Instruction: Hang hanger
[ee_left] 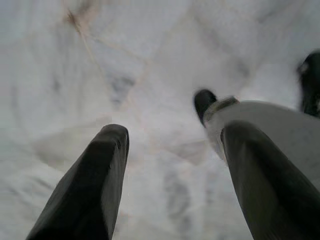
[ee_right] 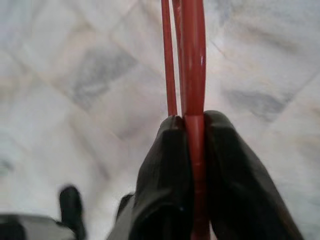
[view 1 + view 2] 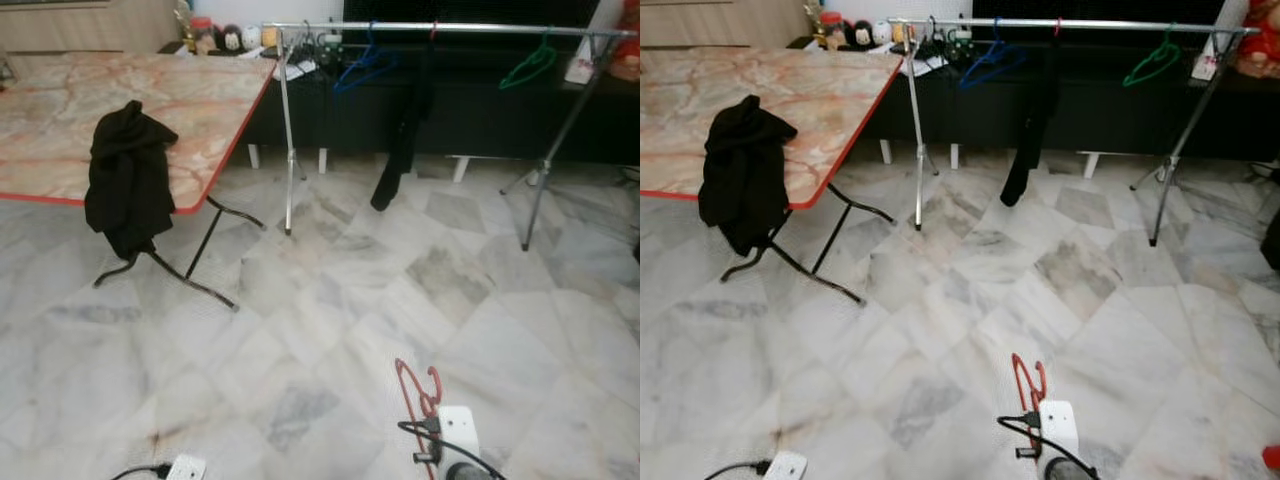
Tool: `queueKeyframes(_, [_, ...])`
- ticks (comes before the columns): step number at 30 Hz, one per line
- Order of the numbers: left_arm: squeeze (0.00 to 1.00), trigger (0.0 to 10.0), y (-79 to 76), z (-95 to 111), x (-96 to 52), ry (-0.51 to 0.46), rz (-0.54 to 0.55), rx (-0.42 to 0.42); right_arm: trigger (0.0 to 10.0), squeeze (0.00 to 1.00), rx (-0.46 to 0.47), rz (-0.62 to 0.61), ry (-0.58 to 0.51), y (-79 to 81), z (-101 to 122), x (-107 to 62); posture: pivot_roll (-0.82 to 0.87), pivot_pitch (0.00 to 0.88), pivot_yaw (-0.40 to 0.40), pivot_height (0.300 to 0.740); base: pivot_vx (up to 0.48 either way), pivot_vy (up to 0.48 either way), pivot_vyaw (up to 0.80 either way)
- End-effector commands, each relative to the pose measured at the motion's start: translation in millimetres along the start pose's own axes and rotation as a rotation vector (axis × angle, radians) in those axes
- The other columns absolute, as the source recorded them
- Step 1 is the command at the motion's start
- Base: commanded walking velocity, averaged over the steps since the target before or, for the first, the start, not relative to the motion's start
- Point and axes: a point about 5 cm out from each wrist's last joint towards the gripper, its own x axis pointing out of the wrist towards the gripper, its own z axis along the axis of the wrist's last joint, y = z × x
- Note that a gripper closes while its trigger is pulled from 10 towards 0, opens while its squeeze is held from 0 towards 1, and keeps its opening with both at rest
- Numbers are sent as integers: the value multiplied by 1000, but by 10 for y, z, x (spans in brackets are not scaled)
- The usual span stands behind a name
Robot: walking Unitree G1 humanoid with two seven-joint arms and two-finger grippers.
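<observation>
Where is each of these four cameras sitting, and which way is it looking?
Left eye view: on the head, looking forward and down over the marble floor to the clothes rail and table; the right arm shows holding a red hanger.
Right eye view: beside it, facing the same scene.
Left wrist view: on the left wrist, looking down along the open left gripper at the floor.
Right wrist view: on the right wrist, looking along the right gripper clamped on the hanger.
Both eyes share the rail, table and hanger.
</observation>
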Motion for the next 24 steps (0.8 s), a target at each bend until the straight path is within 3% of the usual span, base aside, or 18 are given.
queueKeyframes(1, [0,10000,-58,92,10,-28,-16,19,10000,0,-10,-23,25,-111,-54,-16,-89,0,6,727,401,0,-663])
queueKeyframes(7, [0,10000,-68,96,12,-30,-19,19,10000,0,-1,-22,22,-112,-52,-16,-89,0,7,727,406,0,-628])
queueKeyframes(20, [0,10000,-85,121,14,-35,-22,19,10000,0,-19,-37,44,-128,-65,-16,-87,0,6,727,408,0,0])
queueKeyframes(24, [0,10000,-95,124,15,-36,-25,22,10000,0,-39,-39,65,-131,-81,-17,-88,0,7,727,417,0,-652])
